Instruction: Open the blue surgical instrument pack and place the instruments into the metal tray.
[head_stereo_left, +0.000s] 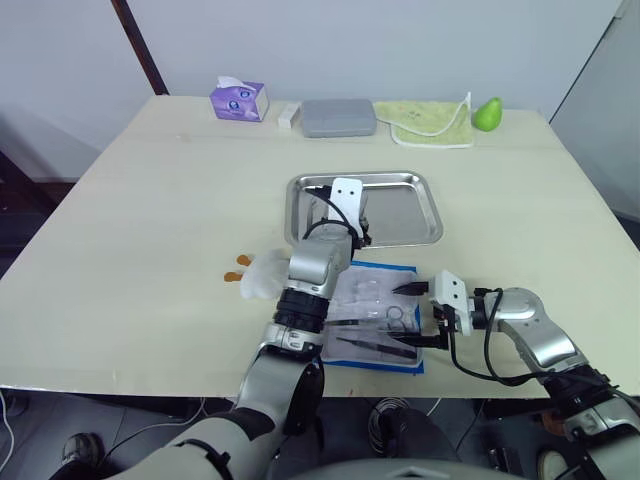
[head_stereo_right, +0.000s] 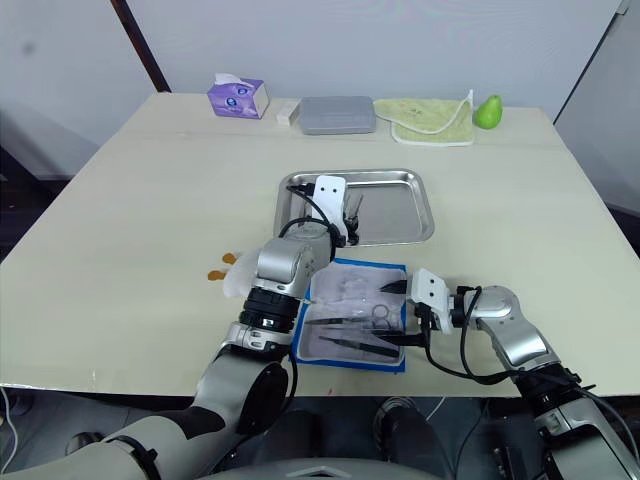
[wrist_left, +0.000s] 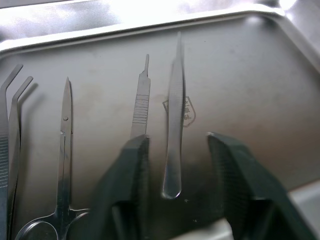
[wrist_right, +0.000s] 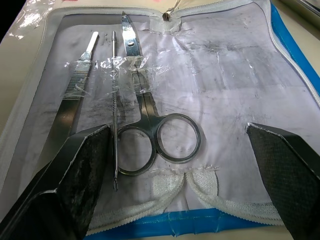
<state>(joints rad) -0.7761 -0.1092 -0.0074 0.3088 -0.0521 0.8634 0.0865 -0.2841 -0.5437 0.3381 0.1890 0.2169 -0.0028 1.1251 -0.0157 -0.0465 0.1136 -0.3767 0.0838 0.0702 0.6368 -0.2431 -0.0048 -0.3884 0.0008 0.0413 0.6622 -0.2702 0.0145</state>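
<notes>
Tabletop (head_stereo_left: 150, 200) of pale wood holds metal tray (head_stereo_left: 420, 185) before white wall (head_stereo_left: 400, 40).

Left gripper (wrist_left: 175, 190) open, arm reaching forward; right gripper (wrist_right: 175, 165) spread wide, pointing left

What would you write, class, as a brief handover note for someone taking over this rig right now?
Left gripper: fingers open over the metal tray, straddling a slim tweezer lying loose in it.
Right gripper: fingers open wide over the opened blue surgical instrument pack.
Done: pack unfolded; tray already holds bent forceps, small scissors, a scalpel handle and the tweezer.
Left: ring-handled scissors, a thin probe and a flat handle remain in the pack.
</notes>
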